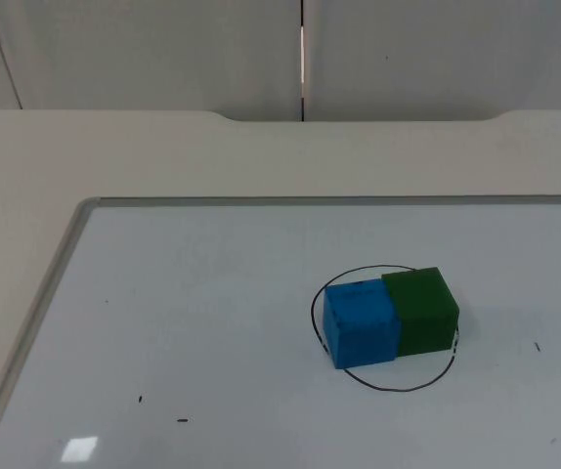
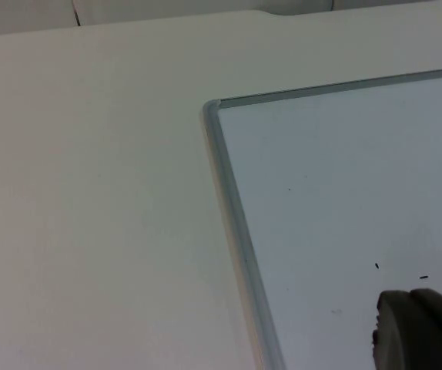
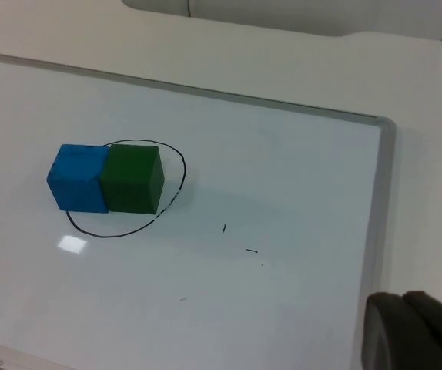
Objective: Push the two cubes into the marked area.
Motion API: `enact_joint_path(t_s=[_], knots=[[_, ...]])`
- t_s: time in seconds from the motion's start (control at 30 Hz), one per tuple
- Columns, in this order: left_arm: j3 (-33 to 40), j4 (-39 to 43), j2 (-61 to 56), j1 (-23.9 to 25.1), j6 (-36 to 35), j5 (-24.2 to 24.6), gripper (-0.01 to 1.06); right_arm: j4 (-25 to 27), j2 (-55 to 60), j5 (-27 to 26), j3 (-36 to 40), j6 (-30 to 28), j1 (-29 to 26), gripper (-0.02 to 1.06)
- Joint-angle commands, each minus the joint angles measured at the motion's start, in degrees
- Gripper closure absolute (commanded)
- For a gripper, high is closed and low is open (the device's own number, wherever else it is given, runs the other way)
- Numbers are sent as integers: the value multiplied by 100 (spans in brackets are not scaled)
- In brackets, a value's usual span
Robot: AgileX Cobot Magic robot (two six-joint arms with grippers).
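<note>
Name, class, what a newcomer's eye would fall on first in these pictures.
A bright blue cube and a dark green cube sit pressed side by side on the white dry-erase board. A hand-drawn black oval outline rings them, though both cubes slightly overlap the line.

Blue cube (image 1: 361,321) and green cube (image 1: 420,310) side by side, touching, blue at pic left of green. Both inside drawn black ring (image 1: 383,327) on whiteboard (image 1: 202,322); green's outer edge sits right at ring line. Whiteboard lies on white table (image 1: 114,156); grey partition wall (image 1: 163,49) behind.
</note>
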Motion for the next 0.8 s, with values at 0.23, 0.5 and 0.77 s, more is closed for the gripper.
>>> enact_joint_path(t_s=[0.23, 0.5, 0.77], knots=[[17, -52, -23, -18, 21, -74, 77, 0, -17, -13, 7, -32, -15, 105], [17, -40, -23, -18, 21, -74, -1, 0, -17, -13, 7, -32, -15, 101], [17, -40, -23, -18, 21, -74, 0, 0, -17, -13, 7, -32, -15, 77]])
